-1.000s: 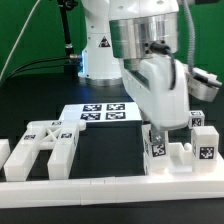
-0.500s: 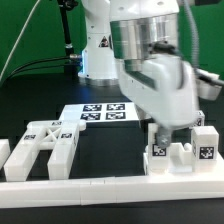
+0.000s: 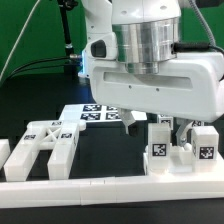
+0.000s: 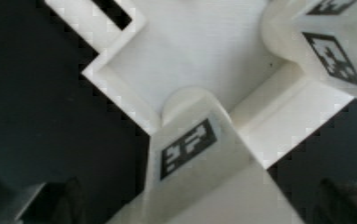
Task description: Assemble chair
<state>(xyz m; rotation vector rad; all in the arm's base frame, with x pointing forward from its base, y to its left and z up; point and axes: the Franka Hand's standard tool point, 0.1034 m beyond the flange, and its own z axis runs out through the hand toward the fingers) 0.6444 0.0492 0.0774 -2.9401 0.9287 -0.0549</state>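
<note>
The chair's parts are matte white with black-and-white tags. A slotted frame (image 3: 46,146) lies flat at the exterior view's left, with a small cube (image 3: 5,152) beside it. At the right stand a notched block (image 3: 160,152) and a tagged upright piece (image 3: 205,144). My gripper (image 3: 156,124) hangs right above the notched block, its hand broadside to the camera. In the wrist view the gripper (image 4: 193,205) is open. Its dark fingers (image 4: 40,200) stand on either side of a tagged white upright (image 4: 189,148), which lies between them. Whether they touch it I cannot tell.
The marker board (image 3: 96,112) lies flat behind the parts, partly hidden by the arm. A long plain white border rail (image 3: 100,186) runs along the front. The robot's base (image 3: 100,50) stands at the back. The table top is black.
The wrist has turned about its vertical axis, so the hand now faces the camera broadside. It stays over the right-hand parts. The left one of these has turned; no other part has moved.
</note>
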